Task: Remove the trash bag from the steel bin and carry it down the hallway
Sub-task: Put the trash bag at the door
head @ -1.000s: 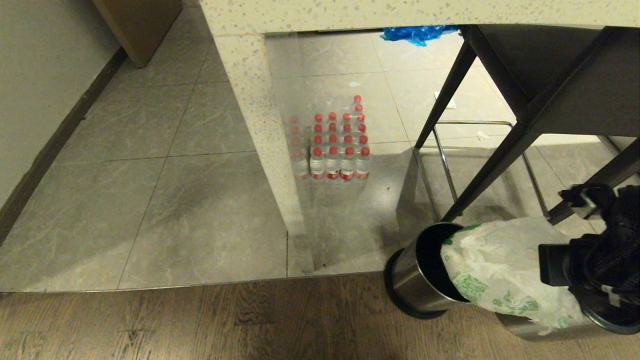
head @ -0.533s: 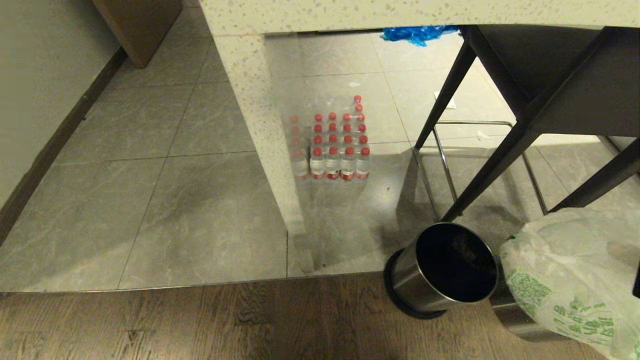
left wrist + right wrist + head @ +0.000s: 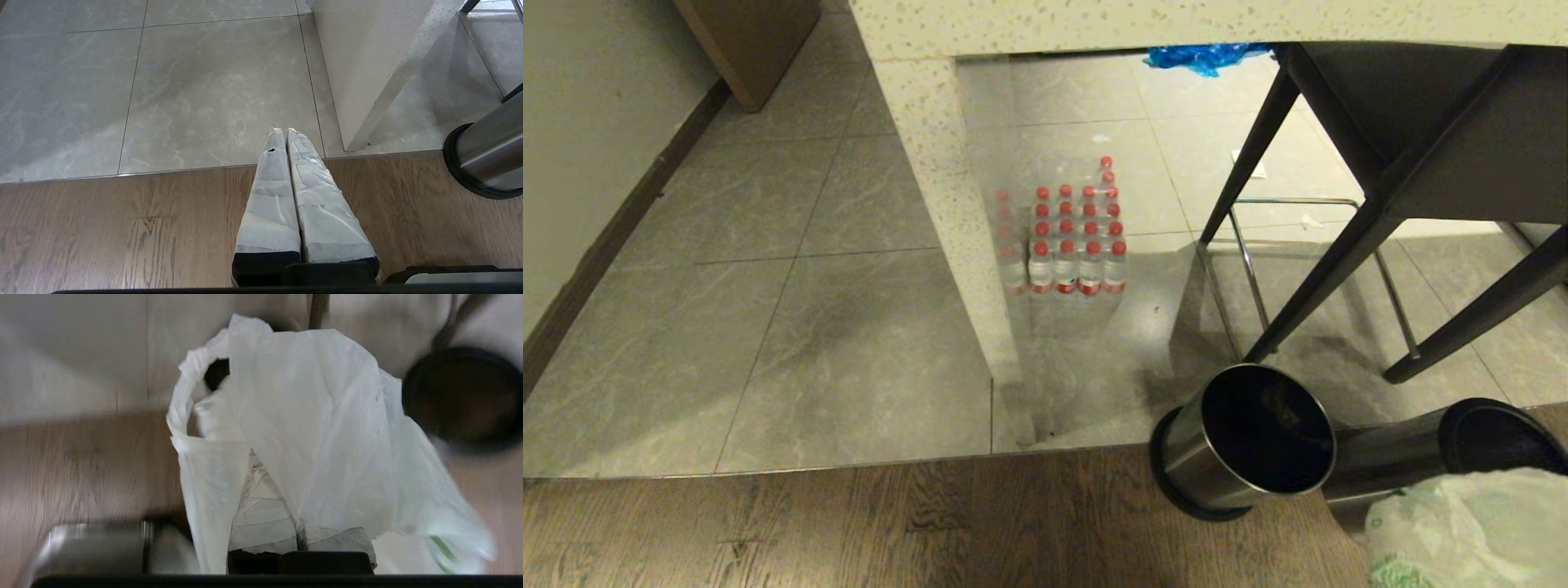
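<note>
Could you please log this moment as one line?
trash bag: out of steel bin | right gripper: shut on bag | left gripper: shut, idle

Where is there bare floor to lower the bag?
Bare grey tile lies between the wall and the counter pillar, with wood floor nearer. Crowded: steel bin, second bin, chair legs, bottle pack.

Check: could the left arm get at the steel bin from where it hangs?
Probably yes. The left gripper hangs shut over bare floor, and the steel bin stands off to one side with nothing visible between them. The trash bag is out of the bin, on the right gripper.
</note>
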